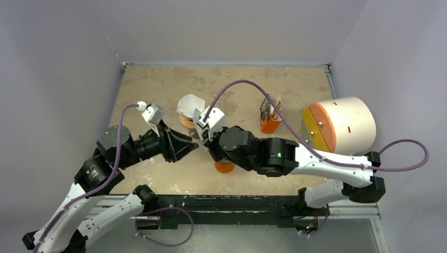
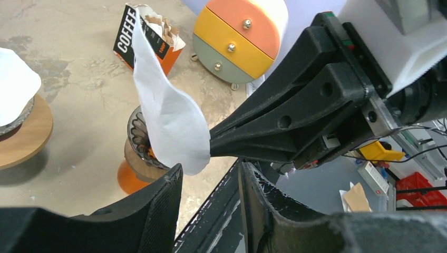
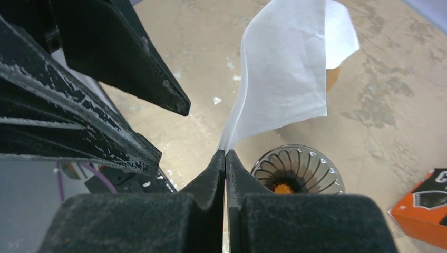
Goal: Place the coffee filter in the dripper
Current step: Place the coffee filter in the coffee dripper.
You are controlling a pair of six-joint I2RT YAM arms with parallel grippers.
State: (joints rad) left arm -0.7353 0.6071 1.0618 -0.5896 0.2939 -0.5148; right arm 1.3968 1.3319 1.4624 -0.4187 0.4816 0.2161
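Pinching white paper filter (image 3: 284,79) by one corner, right gripper (image 3: 225,153) is pressed together. Filter held aloft near glass dripper (image 3: 298,169), not yet in it. Left gripper (image 2: 211,203) spread, empty, just beside filter's lower edge.

Risks, judged:
- filter unopened, may lie flat across rim
- limp sheet may crumple
- bumped dripper may tip on table (image 3: 400,105)

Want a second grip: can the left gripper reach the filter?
Likely yes: left gripper is open, filter just beyond it, nothing between; right gripper pinches only one corner.
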